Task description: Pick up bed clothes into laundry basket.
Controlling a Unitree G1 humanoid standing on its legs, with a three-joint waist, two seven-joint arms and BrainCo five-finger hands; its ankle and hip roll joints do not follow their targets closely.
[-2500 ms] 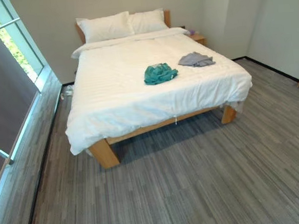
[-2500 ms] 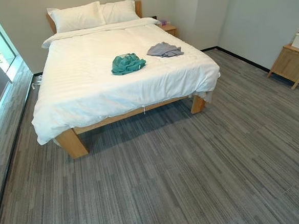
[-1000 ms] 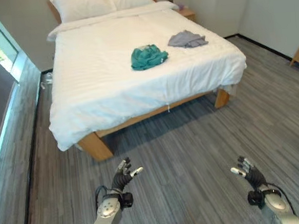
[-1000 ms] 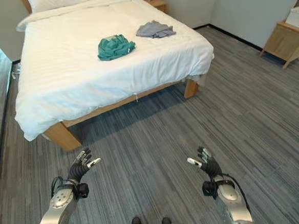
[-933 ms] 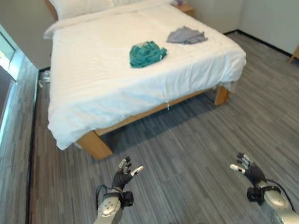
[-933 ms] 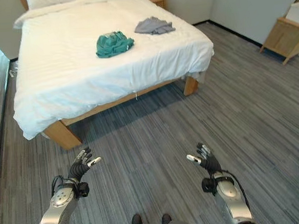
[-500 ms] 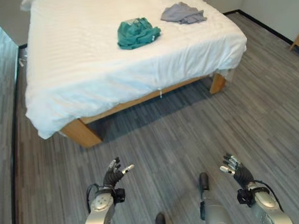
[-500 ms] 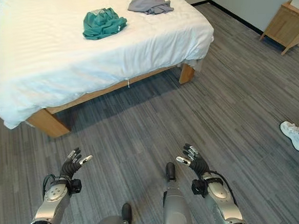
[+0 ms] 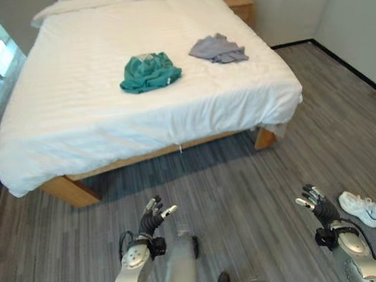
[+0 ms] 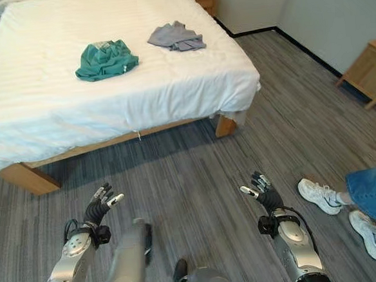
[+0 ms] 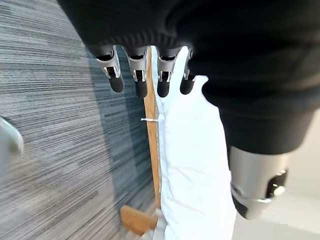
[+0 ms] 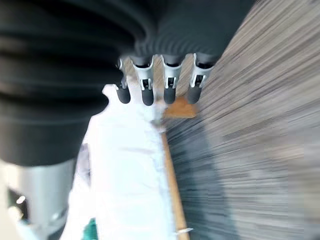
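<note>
Two pieces of clothing lie on the bed (image 9: pixel 76 116) — one crumpled teal garment (image 9: pixel 149 73) near the middle of the white duvet (image 10: pixel 37 106), and one grey garment (image 9: pixel 217 48) a little beyond it, toward the right edge of the mattress. The two are near each other but apart, not touching. The teal one shows a small pale patch at its top; whether that is a label cannot be told, and no writing can be read on either piece.

The duvet hangs over the foot of the bed, and below it run the light wooden frame (image 10: pixel 111 146) and two wooden legs, one at each foot corner. One wooden nightstand (image 9: pixel 239 2) stands by the head of the bed on the right side, and part of another wooden cabinet (image 10: pixel 367 70) shows at the right edge of the room.

The left robot hand (image 9: pixel 151 220) is raised over the grey striped floor (image 10: pixel 197 172), well short of the bed, fingers spread and relaxed, holding nothing. The right robot hand (image 10: pixel 264 195) is raised the same way on the other side — fingers straight, palm empty. In each wrist view the dark-tipped fingers (image 11: pixel 137 80) reach out freely toward the bed's edge.

A person's two white sneakers (image 10: pixel 321 196) and a blue-jeaned leg (image 10: pixel 372 196) stand on the floor just right of the right hand.
</note>
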